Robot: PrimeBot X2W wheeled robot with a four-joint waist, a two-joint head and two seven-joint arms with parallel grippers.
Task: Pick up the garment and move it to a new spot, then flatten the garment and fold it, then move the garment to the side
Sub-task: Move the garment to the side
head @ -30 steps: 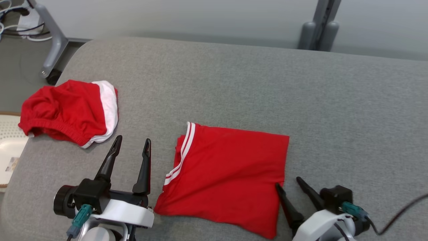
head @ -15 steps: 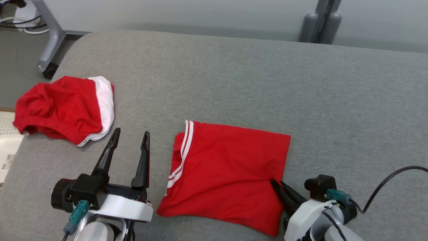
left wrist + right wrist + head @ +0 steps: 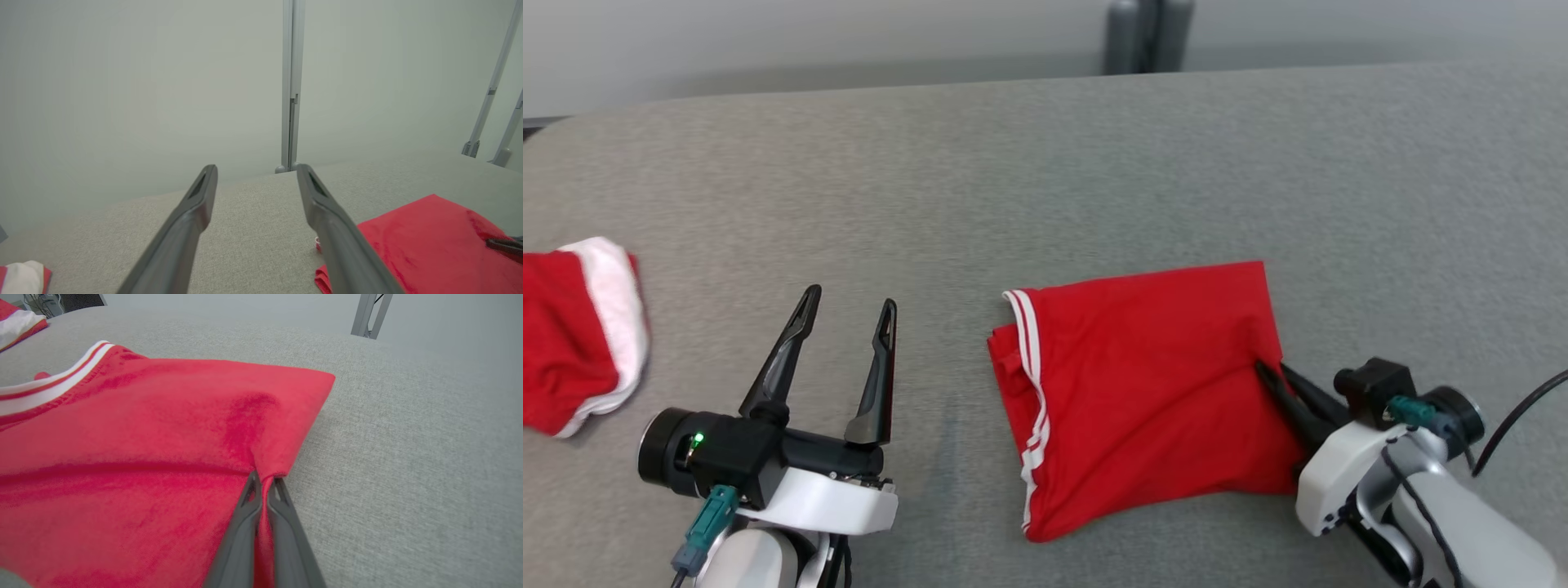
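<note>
With its right gripper (image 3: 1262, 369) pinched on the folded garment's (image 3: 1152, 384) edge and left gripper (image 3: 851, 298) open, the robot should drag low and slowly, as the pinch perhaps misses lower layers.

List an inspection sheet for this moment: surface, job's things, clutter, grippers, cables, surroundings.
Surface: grey fabric surface, no stains seen.
Job's things: red garment, folded, lying flat, white-striped trim on its left edge.
Clutter: second red-and-white garment, bunched at the far left.
Grippers: left gripper open, holding nothing; right gripper shut on the red garment's right edge.
Cables: black cable by the right wrist.
Surroundings: grey post behind the surface.
</note>
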